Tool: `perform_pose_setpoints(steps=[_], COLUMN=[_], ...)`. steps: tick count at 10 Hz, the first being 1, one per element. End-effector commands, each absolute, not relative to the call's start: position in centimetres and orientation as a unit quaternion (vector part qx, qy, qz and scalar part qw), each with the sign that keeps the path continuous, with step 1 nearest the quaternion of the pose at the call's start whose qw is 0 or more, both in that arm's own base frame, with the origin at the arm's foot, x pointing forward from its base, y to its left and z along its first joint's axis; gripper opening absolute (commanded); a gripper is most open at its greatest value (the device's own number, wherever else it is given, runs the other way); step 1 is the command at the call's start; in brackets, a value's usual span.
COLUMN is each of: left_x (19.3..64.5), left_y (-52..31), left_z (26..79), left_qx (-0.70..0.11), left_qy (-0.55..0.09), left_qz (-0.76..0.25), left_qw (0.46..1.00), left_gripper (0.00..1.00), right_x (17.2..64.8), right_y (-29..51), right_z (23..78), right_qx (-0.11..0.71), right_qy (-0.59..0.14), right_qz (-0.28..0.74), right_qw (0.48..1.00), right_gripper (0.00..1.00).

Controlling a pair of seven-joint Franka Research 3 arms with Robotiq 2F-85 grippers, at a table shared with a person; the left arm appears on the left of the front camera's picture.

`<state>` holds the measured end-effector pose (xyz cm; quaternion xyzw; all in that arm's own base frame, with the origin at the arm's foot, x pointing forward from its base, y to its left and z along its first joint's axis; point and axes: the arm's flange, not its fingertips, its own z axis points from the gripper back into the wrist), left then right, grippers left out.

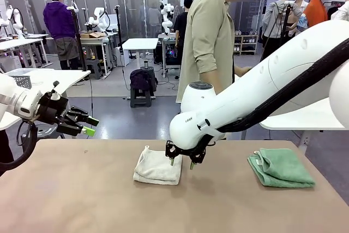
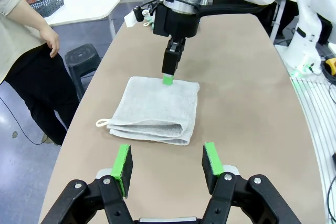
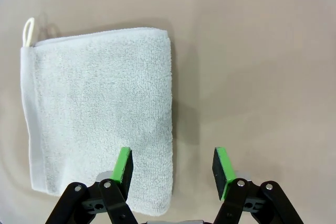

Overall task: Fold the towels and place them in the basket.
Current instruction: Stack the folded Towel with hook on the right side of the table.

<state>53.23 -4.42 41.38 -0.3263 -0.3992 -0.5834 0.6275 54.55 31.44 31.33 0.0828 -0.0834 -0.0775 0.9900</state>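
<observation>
Cream white towel (image 1: pixel 158 167): folded into a rough square, lying flat on the tan table (image 1: pixel 82 200) near its middle. Small corner loop (image 3: pixel 28 29) visible in the right wrist view; folded layers show along the edge nearest the left gripper in the left wrist view.

Right gripper (image 1: pixel 182 162): pointing down at the towel's edge, jaws apart, holding nothing. One green pad (image 3: pixel 124 165) hangs over the terry cloth; the other pad sits over bare table just beside the towel, so the towel's edge runs between the jaws. Whether the pad tips touch the cloth cannot be told.

Left gripper (image 1: pixel 87 126): raised above the table's left end, well apart from the cream towel, jaws apart and empty. In its own wrist view the towel lies ahead of and between the two fingers (image 2: pixel 122 169).

Mint green towel (image 1: pixel 280 168): folded, resting on the table beyond the right gripper, well apart from both sets of jaws.

Person (image 1: pixel 207 36): standing at the far side, one hand (image 2: pixel 52 42) hanging loose.
</observation>
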Motion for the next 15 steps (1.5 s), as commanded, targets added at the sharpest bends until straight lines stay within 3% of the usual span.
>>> perform_pose_setpoints(steps=[1, 4, 5, 6, 7, 8, 9, 10, 11, 12, 13, 15], left_x=[53.1, 53.1, 53.1, 53.1, 53.1, 53.1, 53.1, 53.1, 53.1, 53.1, 53.1, 53.1], left_y=[-4.4, -4.4, -4.4, -4.4, -4.4, -4.4, -4.4, -4.4, -4.4, -4.4, -4.4, -4.4], left_z=[41.5, 41.5, 41.5, 41.5, 41.5, 41.5, 41.5, 41.5, 41.5, 41.5, 41.5, 41.5], left_qx=[-0.326, -0.326, -0.326, -0.326, -0.326, -0.326, -0.326, -0.326, -0.326, -0.326, -0.326, -0.326], left_qy=[-0.4, -0.4, -0.4, -0.4, -0.4, -0.4, -0.4, -0.4, -0.4, -0.4, -0.4, -0.4], left_qz=[-0.584, -0.584, -0.584, -0.584, -0.584, -0.584, -0.584, -0.584, -0.584, -0.584, -0.584, -0.584], left_qw=[0.627, 0.627, 0.627, 0.627, 0.627, 0.627, 0.627, 0.627, 0.627, 0.627, 0.627, 0.627], left_gripper=[0.69, 0.69, 0.69, 0.69, 0.69, 0.69, 0.69, 0.69, 0.69, 0.69, 0.69, 0.69], right_x=[55.1, 55.6, 55.7, 55.7, 55.8, 55.9, 56.0, 56.1, 56.2, 56.2, 56.2, 56.2], right_y=[31.8, 31.7, 31.7, 31.7, 31.7, 31.6, 31.7, 31.9, 32.0, 32.0, 32.0, 31.8], right_z=[30.8, 29.8, 29.6, 29.6, 29.5, 29.4, 29.3, 29.3, 29.3, 29.3, 29.3, 29.3], right_qx=[0.094, 0.117, 0.124, 0.127, 0.132, 0.137, 0.139, 0.141, 0.141, 0.141, 0.14, 0.136], right_qy=[-0.098, -0.109, -0.103, -0.106, -0.106, -0.104, -0.103, -0.103, -0.104, -0.103, -0.101, -0.092], right_qz=[-0.062, -0.05, -0.048, -0.046, -0.046, -0.046, -0.046, -0.044, -0.044, -0.041, -0.039, -0.027], right_qw=[0.989, 0.986, 0.986, 0.985, 0.985, 0.984, 0.984, 0.984, 0.984, 0.984, 0.984, 0.986], right_gripper=[0.77, 0.77, 0.58, 0.58, 0.39, 0.54, 0.2, 0.35, 0.01, 0.16, 0.0, 0.0])
